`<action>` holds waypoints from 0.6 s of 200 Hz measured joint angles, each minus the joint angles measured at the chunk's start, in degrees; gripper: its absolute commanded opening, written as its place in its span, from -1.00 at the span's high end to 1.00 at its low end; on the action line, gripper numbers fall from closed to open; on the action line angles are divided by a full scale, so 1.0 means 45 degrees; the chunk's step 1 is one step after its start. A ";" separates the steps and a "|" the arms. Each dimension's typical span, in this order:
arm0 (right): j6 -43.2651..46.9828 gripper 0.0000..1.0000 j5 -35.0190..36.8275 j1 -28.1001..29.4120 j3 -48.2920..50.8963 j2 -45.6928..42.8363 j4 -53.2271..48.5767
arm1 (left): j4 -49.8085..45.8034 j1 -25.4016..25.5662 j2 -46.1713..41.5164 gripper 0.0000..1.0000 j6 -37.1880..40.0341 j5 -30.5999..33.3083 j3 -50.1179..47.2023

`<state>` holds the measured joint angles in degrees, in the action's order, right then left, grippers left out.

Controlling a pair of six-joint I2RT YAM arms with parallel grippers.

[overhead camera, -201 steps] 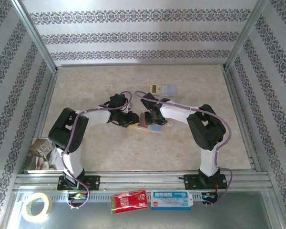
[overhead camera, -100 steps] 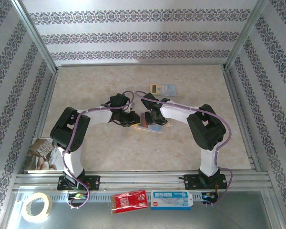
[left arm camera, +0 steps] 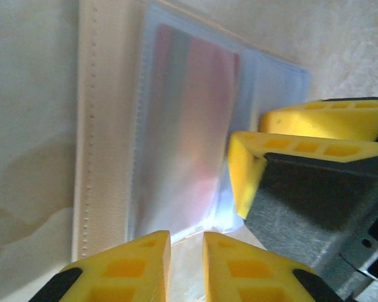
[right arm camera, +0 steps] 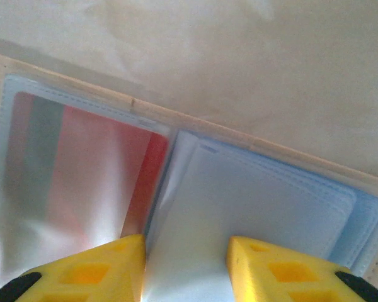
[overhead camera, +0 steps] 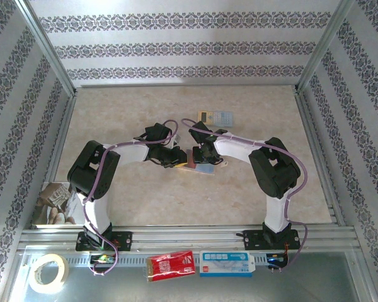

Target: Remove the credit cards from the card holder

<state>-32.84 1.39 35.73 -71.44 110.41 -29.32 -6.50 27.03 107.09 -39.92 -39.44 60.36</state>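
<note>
The card holder (overhead camera: 201, 168) lies open at the middle of the table (overhead camera: 145, 201). A credit card (right arm camera: 82, 163) sits in its left half. The left claw (overhead camera: 176, 159) is at the holder's left edge, and the right claw (overhead camera: 199, 158) is over its rear edge. Behind the holder lies a screened gadget (overhead camera: 215, 117). In front of it, on the near ledge, lies a packet (overhead camera: 170, 265).

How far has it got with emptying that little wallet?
Early days. Done: the card holder lies opened on the table. In hand: the left gripper and right gripper are both down at its sleeves. To do: the red card is still inside its sleeve, so pulling cards out remains.
</note>
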 measured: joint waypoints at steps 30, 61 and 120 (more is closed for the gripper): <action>-0.0024 0.17 -0.0015 -0.0019 0.0102 -0.0053 0.0112 | 0.0257 -0.0005 0.0000 0.57 -0.0141 -0.0243 0.0000; -0.0049 0.17 -0.0175 -0.0083 0.0165 -0.0097 0.0194 | -0.0078 0.0000 0.0000 0.39 0.0024 0.0277 0.0068; -0.0049 0.17 -0.0180 -0.0087 0.0165 -0.0102 0.0199 | -0.1035 -0.0005 0.0015 0.32 0.0476 0.1496 0.0262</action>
<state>-33.06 0.58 35.33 -70.70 109.95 -28.42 -11.16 27.00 107.15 -37.78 -32.71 61.54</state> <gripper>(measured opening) 0.417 0.343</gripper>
